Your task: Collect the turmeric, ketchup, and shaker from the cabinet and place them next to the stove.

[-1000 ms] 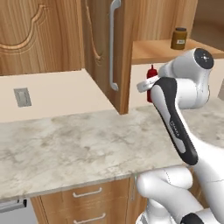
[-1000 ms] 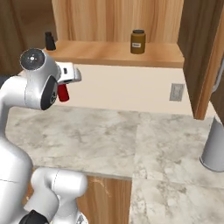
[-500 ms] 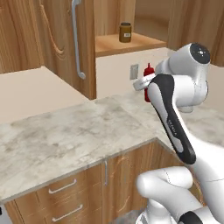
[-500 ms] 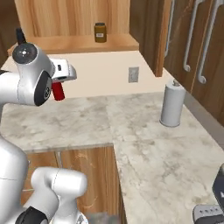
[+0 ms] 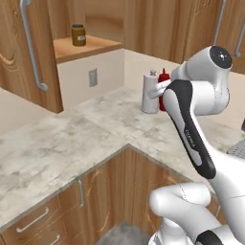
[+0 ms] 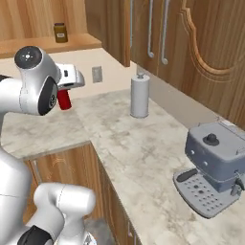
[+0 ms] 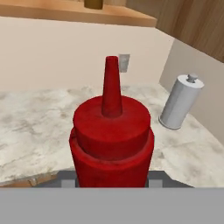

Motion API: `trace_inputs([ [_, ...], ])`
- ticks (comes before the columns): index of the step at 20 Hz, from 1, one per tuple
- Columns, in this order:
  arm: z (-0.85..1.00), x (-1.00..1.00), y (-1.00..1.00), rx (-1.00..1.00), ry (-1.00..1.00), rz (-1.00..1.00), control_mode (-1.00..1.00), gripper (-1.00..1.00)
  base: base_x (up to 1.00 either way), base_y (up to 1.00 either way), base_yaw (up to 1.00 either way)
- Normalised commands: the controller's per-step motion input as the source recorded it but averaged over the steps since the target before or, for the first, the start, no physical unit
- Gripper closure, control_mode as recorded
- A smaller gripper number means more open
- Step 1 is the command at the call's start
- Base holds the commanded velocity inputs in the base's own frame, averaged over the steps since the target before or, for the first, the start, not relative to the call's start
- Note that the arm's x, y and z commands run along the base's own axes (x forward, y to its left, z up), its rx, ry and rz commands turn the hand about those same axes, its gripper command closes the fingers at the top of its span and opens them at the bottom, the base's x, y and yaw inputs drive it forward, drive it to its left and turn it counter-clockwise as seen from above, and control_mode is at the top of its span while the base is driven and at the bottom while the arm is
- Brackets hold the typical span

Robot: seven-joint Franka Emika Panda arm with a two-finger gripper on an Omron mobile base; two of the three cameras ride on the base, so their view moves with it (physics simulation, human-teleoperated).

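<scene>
Presently the gripper (image 7: 112, 181) is clenched on the ketchup (image 7: 112, 140), carried upright above the marble table (image 6: 143, 143), near the grey paper towel roll; the turmeric (image 5: 78, 35) stands on the cabinet shelf (image 5: 91, 46).

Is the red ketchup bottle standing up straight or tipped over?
Upright: the ketchup is gripped in the tool above the counter, nozzle pointing up.

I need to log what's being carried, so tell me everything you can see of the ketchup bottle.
The ketchup is a slim, all-red, plastic-looking squeeze bottle with a wide round shoulder and a narrow pointed nozzle. It stands upright, held off the counter in the shut gripper. The gripper's fingers clamp its upper body; nothing else touches it.
</scene>
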Motion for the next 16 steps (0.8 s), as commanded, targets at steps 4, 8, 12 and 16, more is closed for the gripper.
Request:
trace_inputs([
  [4, 0.00, 0.00, 0.00, 0.00, 0.00, 0.00, 1.00, 1.00, -0.31, -0.46, -0.53],
  [8, 0.00, 0.00, 0.00, 0.00, 0.00, 0.00, 1.00, 1.00, -0.29, -0.51, -0.51],
  [12, 0.00, 0.00, 0.00, 0.00, 0.00, 0.00, 1.00, 1.00, -0.22, 0.46, -0.23],
  [16, 0.00, 0.00, 0.00, 0.00, 0.00, 0.00, 1.00, 1.00, -0.32, -0.14, -0.09],
])
